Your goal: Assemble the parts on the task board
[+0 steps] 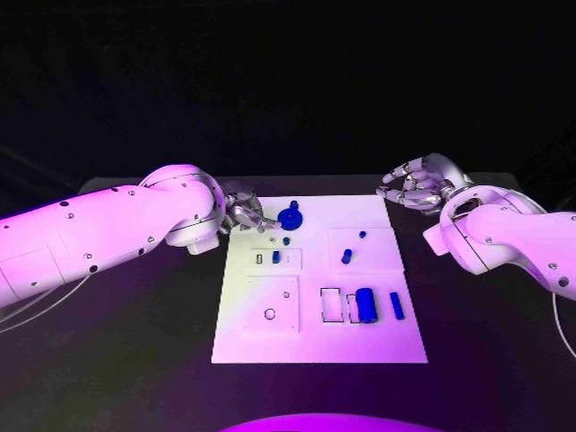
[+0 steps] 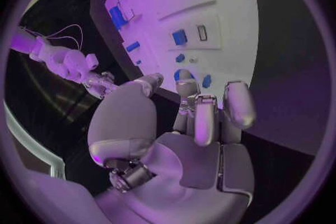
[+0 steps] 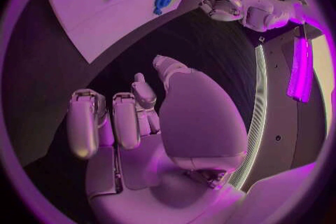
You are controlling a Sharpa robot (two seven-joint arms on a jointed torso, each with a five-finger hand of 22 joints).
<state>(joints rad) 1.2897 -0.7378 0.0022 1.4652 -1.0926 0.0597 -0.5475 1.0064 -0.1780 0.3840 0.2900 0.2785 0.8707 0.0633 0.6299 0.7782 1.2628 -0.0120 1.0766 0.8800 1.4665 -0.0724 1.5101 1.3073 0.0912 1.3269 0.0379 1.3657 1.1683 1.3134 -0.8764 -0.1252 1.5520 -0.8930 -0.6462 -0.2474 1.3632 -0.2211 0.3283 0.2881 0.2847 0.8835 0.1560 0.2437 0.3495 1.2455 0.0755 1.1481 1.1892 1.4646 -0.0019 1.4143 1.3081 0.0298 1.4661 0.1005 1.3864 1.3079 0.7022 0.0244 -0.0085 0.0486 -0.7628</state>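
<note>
Parts (image 1: 364, 304) lie scattered on the white task board (image 1: 366, 346); a round blue one (image 1: 291, 216) sits just beyond the left hand (image 1: 246, 214), whose fingers are loosely spread, holding nothing. Right hand (image 1: 418, 183) hovers off the board's far corner, fingers curled inward, empty.

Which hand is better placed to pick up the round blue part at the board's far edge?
Likely left: the left hand hovers beside the round blue part, while the right hand sits off the white board.

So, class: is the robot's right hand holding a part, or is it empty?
Empty. The right hand hangs over the black table beside the task board, fingers apart, with nothing between them.
</note>
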